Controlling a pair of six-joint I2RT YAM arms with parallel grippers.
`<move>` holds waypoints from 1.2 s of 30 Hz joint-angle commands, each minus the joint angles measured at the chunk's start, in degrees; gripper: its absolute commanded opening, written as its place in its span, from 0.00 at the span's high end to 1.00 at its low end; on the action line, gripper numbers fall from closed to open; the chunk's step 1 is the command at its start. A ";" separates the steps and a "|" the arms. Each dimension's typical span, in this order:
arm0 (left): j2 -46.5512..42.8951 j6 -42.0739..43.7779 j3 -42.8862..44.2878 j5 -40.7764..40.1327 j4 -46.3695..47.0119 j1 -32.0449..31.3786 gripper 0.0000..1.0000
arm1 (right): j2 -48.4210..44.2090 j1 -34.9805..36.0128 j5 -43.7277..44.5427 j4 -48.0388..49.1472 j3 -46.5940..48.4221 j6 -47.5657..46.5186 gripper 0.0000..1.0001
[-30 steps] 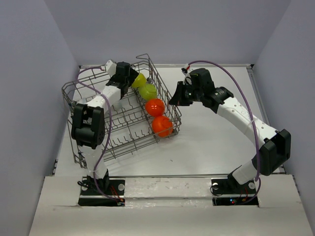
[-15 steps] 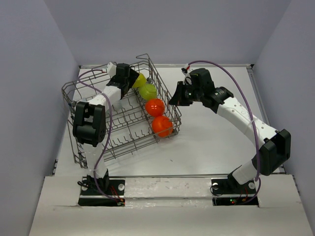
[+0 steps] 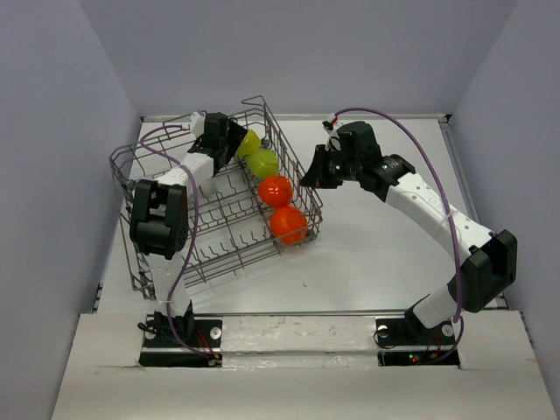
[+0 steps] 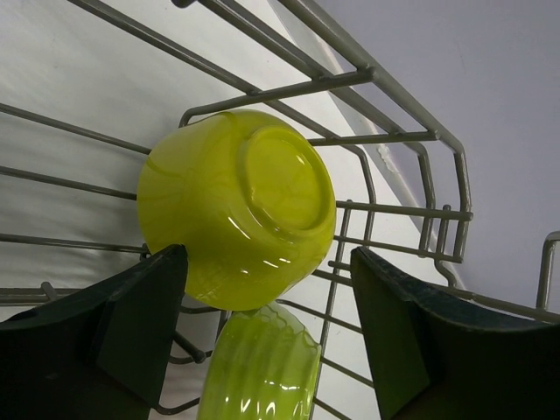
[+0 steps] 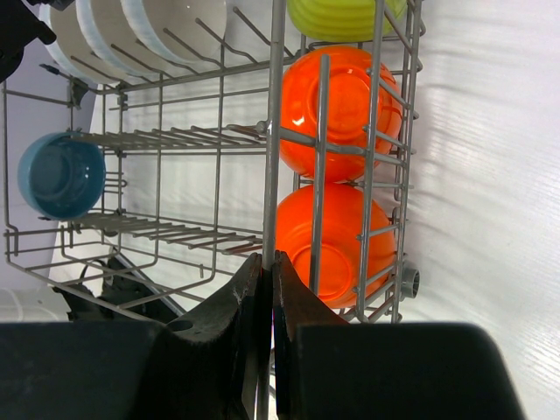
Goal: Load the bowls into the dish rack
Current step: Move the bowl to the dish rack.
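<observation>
Dish rack (image 3: pixel 223 223): grey wire basket at the left-centre of the white table (image 3: pixel 376 254), set askew to the table's edges. Whether it rests flat cannot be told.
Rack, left rim: near the left wall (image 3: pixel 52 175), a narrow strip of table between.
Rack, far handle loop: near the back wall (image 3: pixel 306 52).
Rack, right rim: bare table runs from here to the right wall (image 3: pixel 525 175), crossed by the right arm.
Rack, near rim: a band of table lies between it and the arm bases.
Yellow-green bowl (image 4: pixel 241 192): far right corner of the rack, on its side, base toward the left wrist camera, rack wires just behind it.
Second yellow-green bowl (image 4: pixel 258 363): just beside the first, next along the right rim.
Far orange bowl (image 3: pixel 276 190): third in the row along the right rim.
Near orange bowl (image 3: pixel 288 225): fourth in the row, at the near right corner, just beside its twin.
White bowls (image 5: pixel 149 31): on edge between tines, across the rack from the row.
Blue bowl (image 5: pixel 59 173): on its side, hollow showing, at the rack side opposite the orange pair.
Left arm (image 3: pixel 157 219): elbow block above the rack's left part, forearm reaching far-right over the basket.
Left gripper (image 4: pixel 267 262): spread wide around the yellow-green bowl's lower wall, one finger (image 4: pixel 131 324) just at the wall, the other apart from it.
Right arm (image 3: pixel 486 267): elbow near the right wall, forearm stretched far-left to the rack's right rim.
Right gripper (image 5: pixel 267 280): pressed together, pinching a rim wire of the dish rack beside the near orange bowl.
</observation>
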 commanded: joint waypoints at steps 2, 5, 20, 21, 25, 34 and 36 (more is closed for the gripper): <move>-0.07 -1.38 1.69 0.00 -1.14 0.73 0.08 | 0.93 -0.56 0.64 -1.58 0.66 -3.49 0.95; 0.28 0.11 3.62 -0.62 -3.07 0.74 0.07 | 0.93 -0.56 0.46 -1.58 0.66 -3.49 0.95; 2.30 6.88 11.19 -4.75 -14.57 1.09 0.07 | 0.58 -0.56 0.64 -1.66 0.84 -3.75 0.95; 2.30 7.58 12.32 -5.71 -15.28 1.09 0.07 | 0.58 -0.56 0.64 -1.66 0.75 -3.67 0.95; 2.21 9.51 14.70 -8.26 -17.83 1.09 0.07 | 0.49 -0.56 0.29 -1.75 0.93 -3.67 0.95; 4.75 11.71 20.24 -9.59 -24.16 1.52 0.06 | 0.85 -0.56 0.02 -1.75 1.54 -3.75 0.95; 5.28 11.98 21.21 -9.32 -25.22 1.53 0.06 | 0.67 -0.56 0.02 -1.75 1.63 -3.84 0.94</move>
